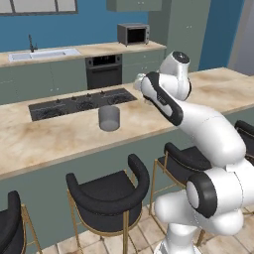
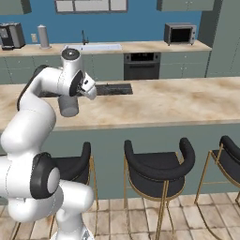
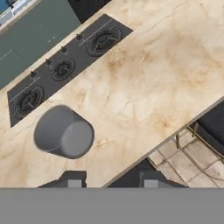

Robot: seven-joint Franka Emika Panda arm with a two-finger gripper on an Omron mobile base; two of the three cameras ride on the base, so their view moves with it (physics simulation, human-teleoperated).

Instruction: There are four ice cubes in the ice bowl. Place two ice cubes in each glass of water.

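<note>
One glass of water [image 1: 109, 118] stood upright on the island counter [image 1: 54, 134], just in front of the cooktop [image 1: 79, 103]. In the hand view the glass [image 3: 63, 132] lay left of the gripper [image 3: 110, 178] and ahead of it. The jaws stood partly apart; they gripped nothing.

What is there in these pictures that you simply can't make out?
- Grey glass: in the left base view, too small to tell whether it holds water or ice.
- Same glass: in the right base view, the arm partly covers it.
</note>
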